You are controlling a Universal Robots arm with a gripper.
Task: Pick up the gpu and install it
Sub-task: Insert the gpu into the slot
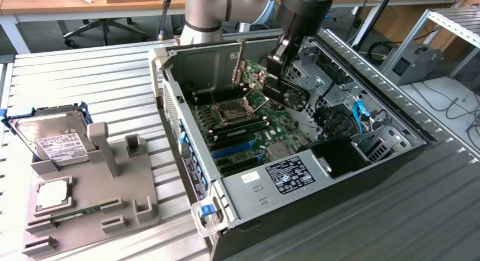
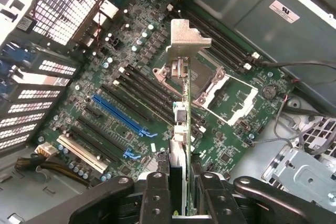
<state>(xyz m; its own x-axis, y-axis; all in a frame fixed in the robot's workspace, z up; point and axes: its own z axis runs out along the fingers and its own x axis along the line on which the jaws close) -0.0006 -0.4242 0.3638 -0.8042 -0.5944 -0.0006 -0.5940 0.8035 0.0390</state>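
Green gpu [image 2: 183, 121], one, pinched edge-on between two black fingers [image 2: 156, 198] above one motherboard [image 2: 134, 45].

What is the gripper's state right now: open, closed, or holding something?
Gripper: closed on the gpu, held over the motherboard.

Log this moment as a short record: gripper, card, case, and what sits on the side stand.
gripper: shut on the graphics card
graphics card: held on edge above the motherboard, silver bracket at the far end from the wrist, seemingly clear of the slots
motherboard: lies in the open computer case
blue slot: nothing in it
computer case: on its side, side panel off
hard drive: in the grey stand, at the exterior view's left of the case
grey stand: on the slatted table
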